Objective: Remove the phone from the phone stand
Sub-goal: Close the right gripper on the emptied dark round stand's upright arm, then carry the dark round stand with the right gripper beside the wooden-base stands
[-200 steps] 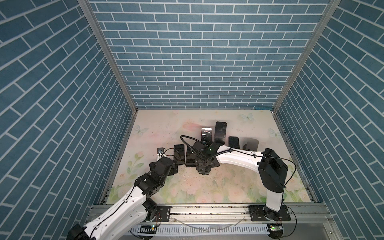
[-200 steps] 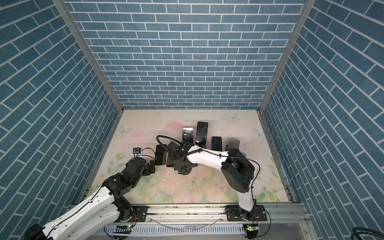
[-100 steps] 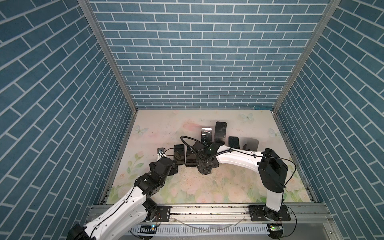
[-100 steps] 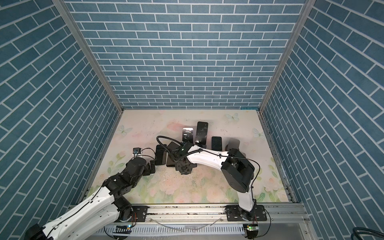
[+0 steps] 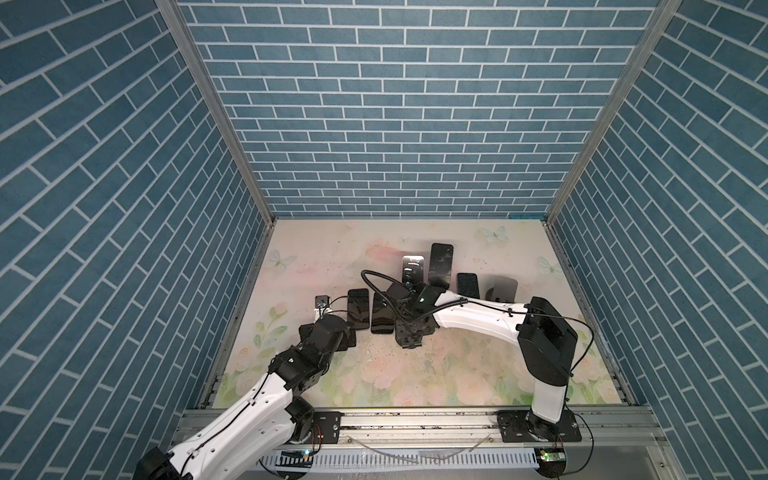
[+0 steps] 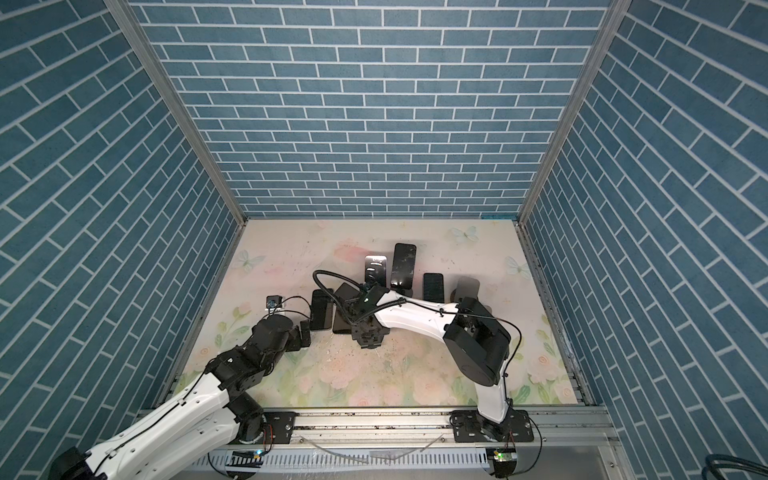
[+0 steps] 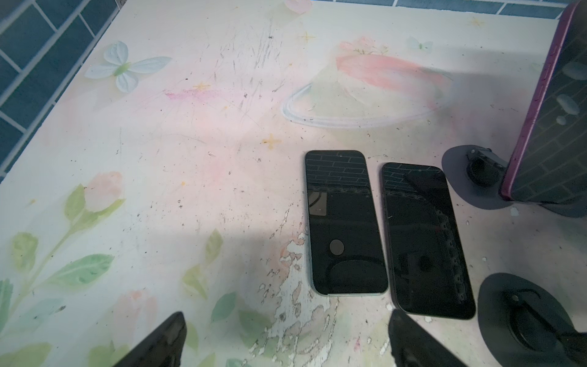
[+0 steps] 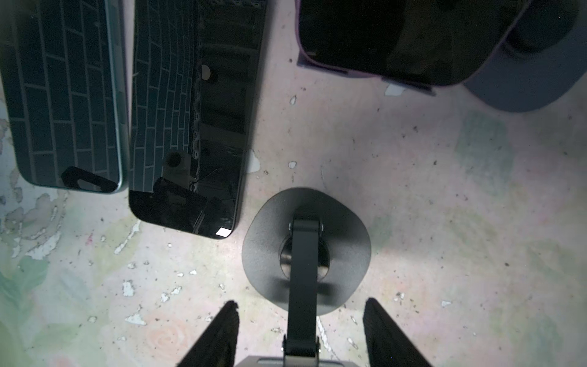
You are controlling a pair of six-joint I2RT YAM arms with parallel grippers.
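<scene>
Straddling the head of the phone stand [image 8: 270, 254], my right gripper [image 8: 301, 302] is partly open. Its fingers [image 8: 219, 336] sit on either side of the pale grey plate [image 8: 286, 360] that the stand's neck hinges onto. The spot where the pads meet anything falls outside the right wrist view, so I cannot tell whether they press on the plate or on a phone resting on it. My wrist covers the front of the plate in both top views, so I cannot say where the phone sits. The stand's round dark base stands flat on the flowered table [image 5: 457, 374], just below the middle of both top views.

Left of the base in the top views, a green-edged phone [image 5: 358, 309] and a black phone [image 5: 381, 316] lie flat, side by side, screens up. The black one is just beside the base. Behind my gripper, toward the back wall, a purple-cased phone [image 7: 556, 111] leans on a second stand [image 7: 473, 178]. Farther back, a silver stand [image 5: 412, 268] is beside a propped-up phone [image 5: 440, 264], with another phone [image 5: 467, 284] and a dark stand [image 5: 503, 286] to their right.

My left gripper [image 7: 286, 314] is wide open and holds nothing. Its fingertips hover over bare table near the flat phones, at the lower left of the group in the top views.
</scene>
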